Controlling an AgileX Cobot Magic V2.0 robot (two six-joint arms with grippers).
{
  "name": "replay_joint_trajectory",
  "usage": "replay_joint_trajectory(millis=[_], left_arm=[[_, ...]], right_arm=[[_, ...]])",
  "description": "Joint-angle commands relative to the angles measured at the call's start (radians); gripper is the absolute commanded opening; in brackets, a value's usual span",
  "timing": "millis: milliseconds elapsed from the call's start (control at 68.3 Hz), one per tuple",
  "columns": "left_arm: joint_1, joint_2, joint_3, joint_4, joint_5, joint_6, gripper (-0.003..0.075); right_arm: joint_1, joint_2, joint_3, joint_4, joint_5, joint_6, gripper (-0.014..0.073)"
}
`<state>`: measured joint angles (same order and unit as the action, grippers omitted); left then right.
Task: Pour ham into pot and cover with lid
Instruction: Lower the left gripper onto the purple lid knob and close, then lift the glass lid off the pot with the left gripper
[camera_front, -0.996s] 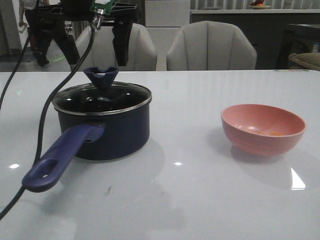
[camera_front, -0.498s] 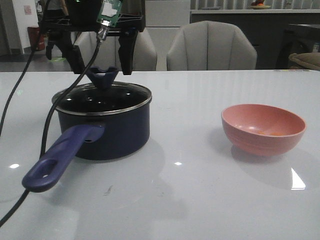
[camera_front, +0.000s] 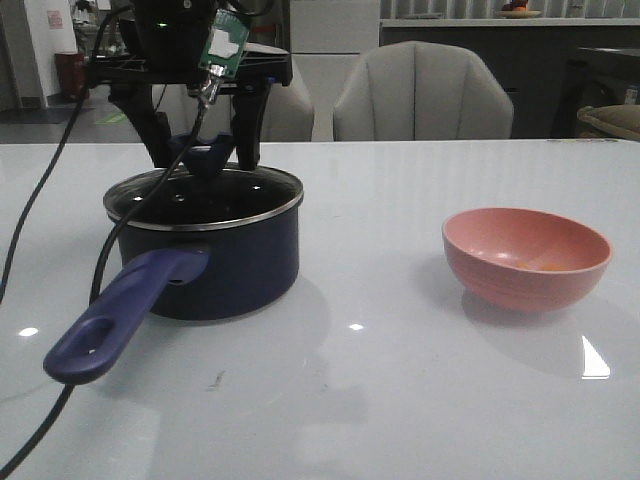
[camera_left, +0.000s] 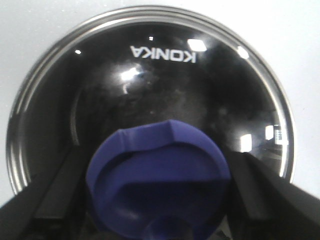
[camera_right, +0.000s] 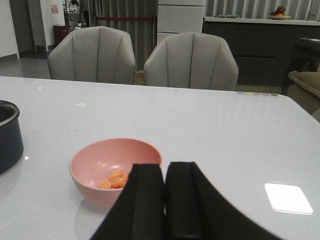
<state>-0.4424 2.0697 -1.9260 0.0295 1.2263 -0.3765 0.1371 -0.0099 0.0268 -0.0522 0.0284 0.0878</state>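
The navy pot (camera_front: 240, 265) stands at the left of the table, its purple-blue handle (camera_front: 120, 310) pointing toward the front. The glass lid (camera_front: 200, 200) sits on it; it also shows in the left wrist view (camera_left: 160, 75). My left gripper (camera_front: 203, 150) is open, with its fingers on either side of the lid's blue knob (camera_left: 157, 170) and not touching it. The ham (camera_right: 116, 179) lies as several orange slices in the pink bowl (camera_front: 520, 290) at the right. My right gripper (camera_right: 165, 170) is shut and empty, well back from the bowl (camera_right: 90, 187).
Two grey chairs (camera_front: 420, 95) stand behind the table's far edge. A black cable (camera_front: 60, 190) hangs from the left arm past the pot's handle. The pot's edge (camera_right: 7, 135) shows in the right wrist view.
My left gripper has come down over the pot, and its fingers now straddle the lid's knob. The pot, lid and bowl have not moved.
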Motion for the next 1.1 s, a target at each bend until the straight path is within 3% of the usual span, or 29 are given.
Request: replay_joint_trajectory(millis=[0,88,1084], left_arm=[[-0.003,-0.056,-0.032,-0.002,-0.011,-0.011,0.0391],[-0.003,-0.056,-0.032,-0.002,-0.011,-0.007,0.0365],[-0.003,-0.14,-0.032,0.002,-0.011,0.084,0.0365]], right_arm=[[-0.008,-0.021,-0.005,-0.009,-0.088,-0.007,0.0146],[-0.008,-0.021,-0.005,-0.009,-0.088,-0.007,0.0146],[-0.008,-0.021,-0.005,-0.009,-0.088,-0.007,0.0146]])
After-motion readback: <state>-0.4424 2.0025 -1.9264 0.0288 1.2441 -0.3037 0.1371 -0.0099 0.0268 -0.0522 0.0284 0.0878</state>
